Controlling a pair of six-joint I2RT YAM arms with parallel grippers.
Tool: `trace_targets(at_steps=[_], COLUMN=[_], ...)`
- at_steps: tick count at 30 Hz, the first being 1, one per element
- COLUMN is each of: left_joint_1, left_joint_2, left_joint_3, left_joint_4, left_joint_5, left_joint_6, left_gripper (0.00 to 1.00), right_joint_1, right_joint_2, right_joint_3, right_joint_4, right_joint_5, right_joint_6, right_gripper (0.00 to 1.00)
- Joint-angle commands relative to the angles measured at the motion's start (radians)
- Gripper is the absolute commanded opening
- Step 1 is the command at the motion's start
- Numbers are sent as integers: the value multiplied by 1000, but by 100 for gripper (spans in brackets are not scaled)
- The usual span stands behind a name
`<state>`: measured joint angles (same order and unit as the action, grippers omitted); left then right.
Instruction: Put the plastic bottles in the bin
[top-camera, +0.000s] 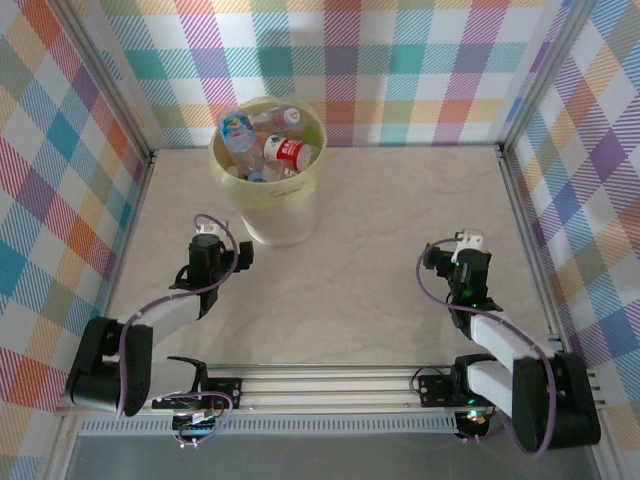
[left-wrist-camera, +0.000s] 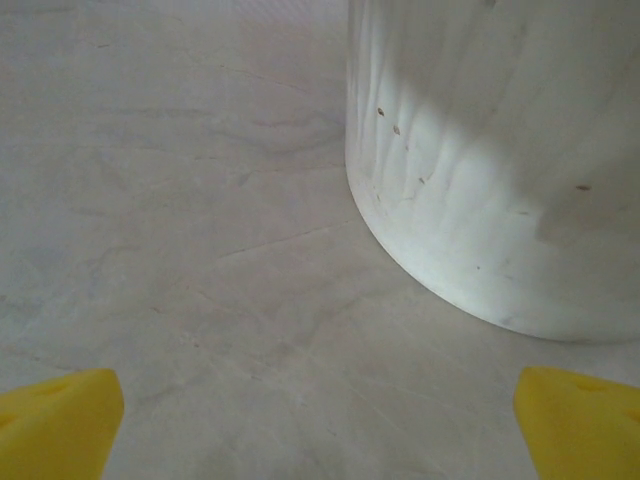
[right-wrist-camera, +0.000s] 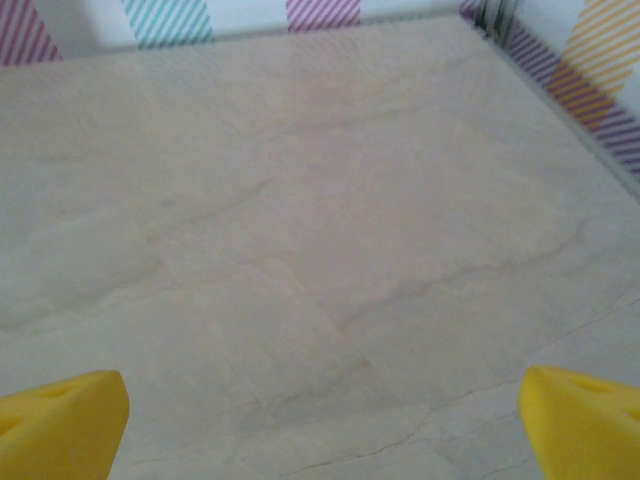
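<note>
The pale yellow bin (top-camera: 285, 215) stands at the back centre-left of the table, and its wall (left-wrist-camera: 490, 150) rises close on the right in the left wrist view. Several clear plastic bottles (top-camera: 270, 145) with red and blue labels lie inside it. My left gripper (top-camera: 207, 238) sits just left of the bin's base, open, with bare table between its yellow fingertips (left-wrist-camera: 60, 420). On the right side of the table my right gripper (top-camera: 462, 245) is open too, its yellow fingertips (right-wrist-camera: 60, 420) wide apart over bare marble.
Plaid walls enclose the marble table (top-camera: 370, 290) on three sides, with metal posts at the corners. A wall corner (right-wrist-camera: 495, 20) shows far ahead in the right wrist view. The arms' mounting rail (top-camera: 330, 385) runs along the near edge.
</note>
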<state>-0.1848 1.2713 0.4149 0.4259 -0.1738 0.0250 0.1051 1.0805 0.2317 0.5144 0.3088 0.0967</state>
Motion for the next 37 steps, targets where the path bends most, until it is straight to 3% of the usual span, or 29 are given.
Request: trace_targets(at_steps=[1, 7, 11, 14, 16, 18, 37], left_joint_1=[33, 96, 99, 101, 119, 158, 142], left_joint_2=[45, 159, 271, 282, 291, 296, 293], left_joint_3=[-45, -133, -136, -74, 8, 6, 10], left_joint_4=[274, 525, 627, 523, 374, 384, 375], left_joint_5=[26, 106, 142, 149, 155, 193, 165], left_joint_6=[74, 39, 51, 50, 34, -5, 6], left_gripper=[100, 100, 100, 100, 100, 100, 100], right_joint_1=[-22, -44, -80, -114, -119, -120, -113], right_joint_2=[116, 265, 462, 456, 453, 451, 452], right_joint_3=[-8, 43, 58, 182, 186, 182, 184], right_joint_4=[293, 395, 565, 316, 299, 304, 305], right_joint_5=[-81, -178, -226, -355, -382, -378, -377], right_joint_6=[-26, -86, -66, -73, -80, -82, -89], right_gripper=[100, 100, 100, 100, 100, 100, 100])
